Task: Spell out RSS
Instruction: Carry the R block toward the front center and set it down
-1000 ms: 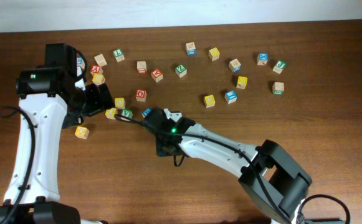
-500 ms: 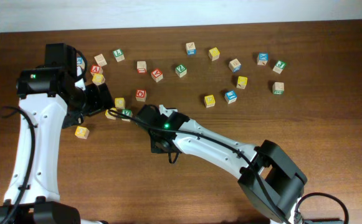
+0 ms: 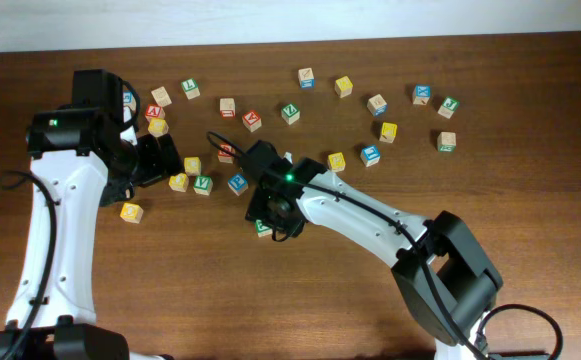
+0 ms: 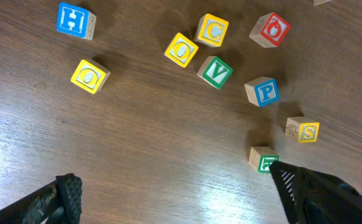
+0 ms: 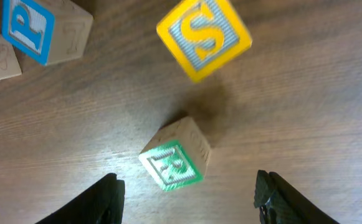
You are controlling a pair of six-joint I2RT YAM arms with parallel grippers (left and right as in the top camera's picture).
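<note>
The green R cube (image 5: 174,160) lies tilted on the table, just ahead of my right gripper (image 5: 188,190). The gripper is open, with both fingers clear of the cube. A yellow S cube (image 5: 204,38) sits a little beyond the R. From overhead the R cube (image 3: 262,228) shows beside the right gripper (image 3: 270,205), and the arm hides the S. In the left wrist view the R cube (image 4: 263,160) and S cube (image 4: 304,130) lie at the right. My left gripper (image 4: 171,180) is open over bare wood, holding nothing.
A blue P cube (image 5: 43,28) lies left of the S. Yellow, green and red cubes (image 4: 215,71) cluster ahead of the left gripper. Several more cubes (image 3: 370,155) are scattered across the far half of the table (image 3: 530,220).
My right gripper has gone from shut to open near the green R cube, which rests on the table. The right arm shifted slightly toward the far side. The left arm stayed put.
</note>
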